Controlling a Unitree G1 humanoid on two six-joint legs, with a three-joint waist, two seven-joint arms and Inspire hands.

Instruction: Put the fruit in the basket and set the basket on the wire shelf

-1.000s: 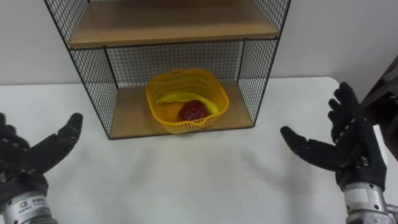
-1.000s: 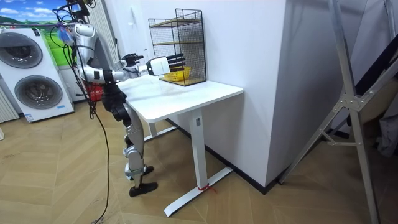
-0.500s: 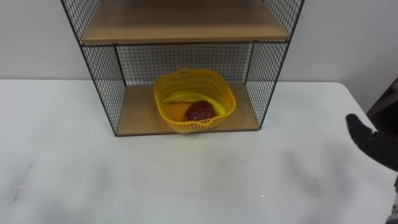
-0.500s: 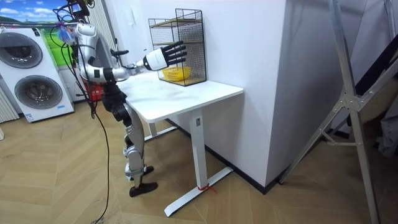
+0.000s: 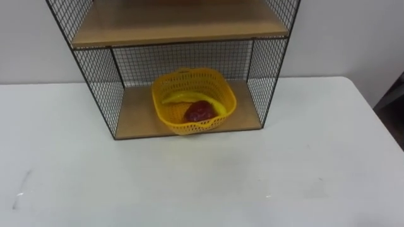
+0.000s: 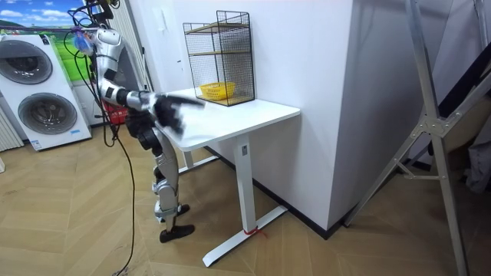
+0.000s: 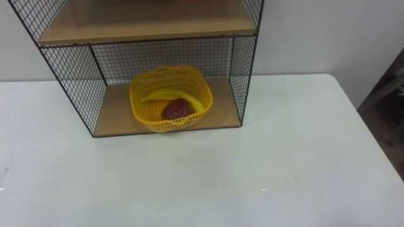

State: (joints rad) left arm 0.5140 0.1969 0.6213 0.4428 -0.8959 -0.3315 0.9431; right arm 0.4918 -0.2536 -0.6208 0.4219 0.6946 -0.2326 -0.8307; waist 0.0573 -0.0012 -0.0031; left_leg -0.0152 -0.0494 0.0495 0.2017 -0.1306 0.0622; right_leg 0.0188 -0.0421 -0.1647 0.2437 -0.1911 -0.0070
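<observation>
Yellow perforated plastic basket (image 5: pixel 189 126), rounded-square, sits on the wire shelf's (image 5: pixel 95 82) wooden bottom board between black mesh sides, front rim near the board's edge; banana (image 5: pixel 183 98) and red fruit (image 5: pixel 199 112) inside; smooth white counter (image 5: pixel 252 183) open in front; right hand (image 6: pixel 173 115) blurred at the counter's near edge, grasp cannot be told.

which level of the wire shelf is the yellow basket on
The bottom wooden board, resting on the white table: the yellow basket stands on it, under the upper board.
</observation>
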